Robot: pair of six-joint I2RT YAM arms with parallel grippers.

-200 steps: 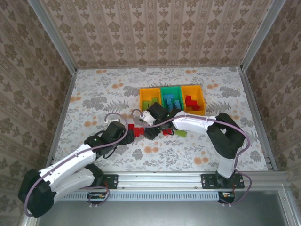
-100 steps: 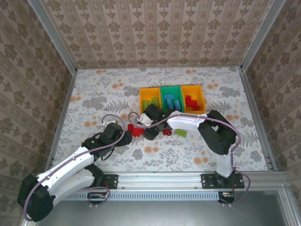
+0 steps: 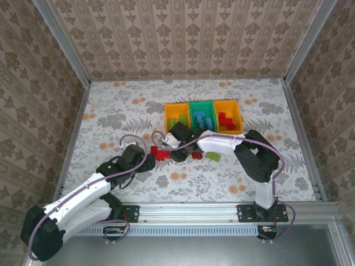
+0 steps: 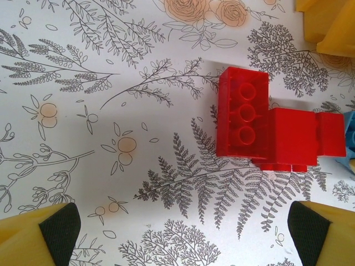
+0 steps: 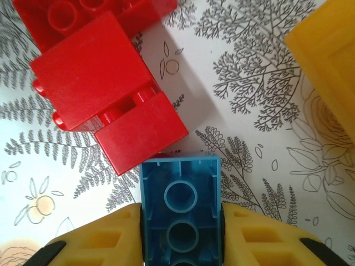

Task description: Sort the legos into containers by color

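Observation:
My right gripper [image 5: 181,224] is shut on a blue lego [image 5: 180,194], upside down with its hollow underside showing, just above the table. Touching its far end is a cluster of red legos [image 5: 91,72]. In the top view this cluster [image 3: 159,153] lies between my right gripper [image 3: 177,151] and my left gripper [image 3: 145,161]. My left gripper [image 4: 180,233] is open and empty, with the red legos [image 4: 244,119] ahead of its fingers. The three joined containers stand behind: a left orange one [image 3: 168,117] with green bricks, a green middle one [image 3: 192,105] with blue bricks, a right orange one [image 3: 238,113] with red bricks.
A light green lego [image 3: 213,157] and a small red one [image 3: 196,154] lie beside the right forearm. An orange bin's corner [image 5: 327,61] is close on the right of the right wrist view. Metal rails edge the floral tablecloth.
My left gripper has hardly moved, still by the red legos. The right arm's elbow has shifted left; its gripper has shut on the blue lego.

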